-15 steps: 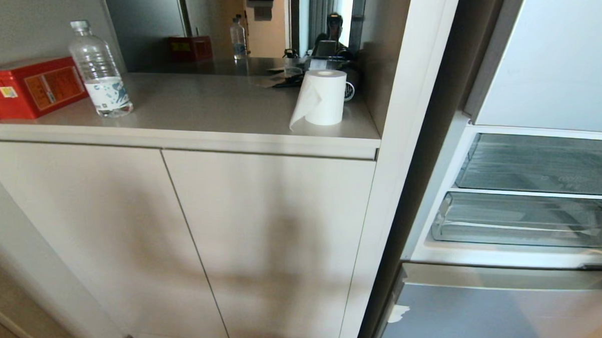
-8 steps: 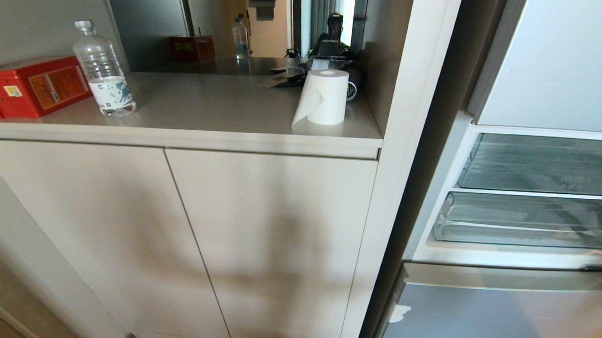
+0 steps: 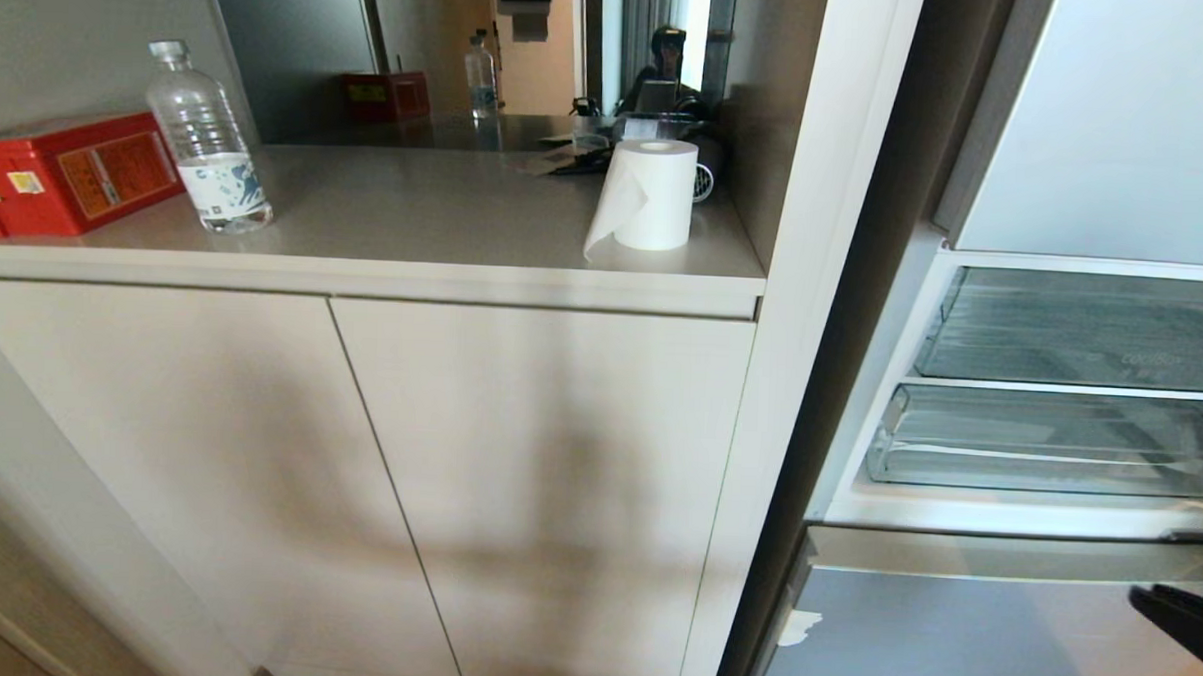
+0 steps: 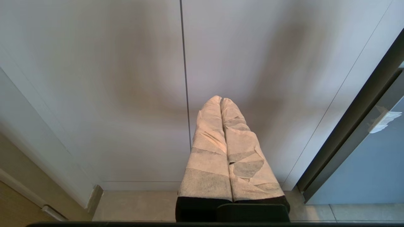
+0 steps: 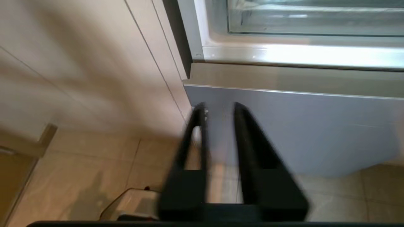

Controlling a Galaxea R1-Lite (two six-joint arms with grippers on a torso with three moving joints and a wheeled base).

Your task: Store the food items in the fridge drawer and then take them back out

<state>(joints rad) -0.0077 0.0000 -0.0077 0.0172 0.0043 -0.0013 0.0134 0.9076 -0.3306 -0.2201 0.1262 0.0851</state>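
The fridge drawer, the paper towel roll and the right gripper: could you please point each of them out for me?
fridge drawer [image 3: 1048, 444]: head view, on its clear front wall.
paper towel roll [image 3: 655, 195]: head view, on the roll's white side.
right gripper [image 5: 219, 108]: right wrist view, midway between its two dark fingertips.

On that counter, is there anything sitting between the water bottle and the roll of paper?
No. In the head view the countertop is bare between the water bottle and the paper roll; the red box sits on the bottle's other side.
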